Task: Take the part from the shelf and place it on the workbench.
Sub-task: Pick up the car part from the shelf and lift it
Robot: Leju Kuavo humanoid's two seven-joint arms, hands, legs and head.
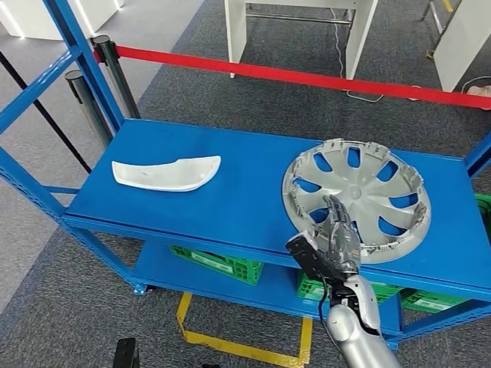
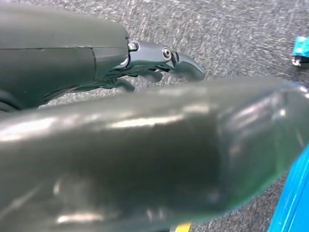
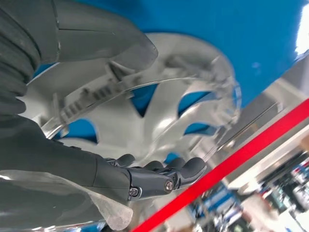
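Lower right of the head view: right hand (image 1: 338, 239) reaching up from the bottom edge on its silver arm (image 1: 360, 337), fingers (image 1: 336, 211) spread over the near rim of the hubcap (image 1: 357, 198). Fingers apart, nothing clamped; thumb (image 3: 105, 36) on one side of the rim and darker fingers (image 3: 160, 174) on the other in the right wrist view, not closed on it. Actual contact with the rim hard to tell.

Left hand (image 2: 146, 145) in the left wrist view above grey carpet (image 2: 236, 29), thick thumb blurred across the frame, dark fingers (image 2: 164, 55) stretched out straight and holding nothing.

Hubcap lying flat, ribbed inner side up, at right of centre in the head view, on the top board of the blue shelf (image 1: 243, 199), its near edge close to the board's front lip.

White part (image 1: 168, 173), long and curved, flat on the same board at centre left, well apart from the hubcap.

Under the board, green crates (image 1: 222, 264) on the lower level; yellow floor tape (image 1: 243, 346) at bottom centre.

Across the upper frame, a red belt (image 1: 301, 77) strung from dark posts (image 1: 113, 69); white furniture legs (image 1: 237, 34) beyond, at top centre
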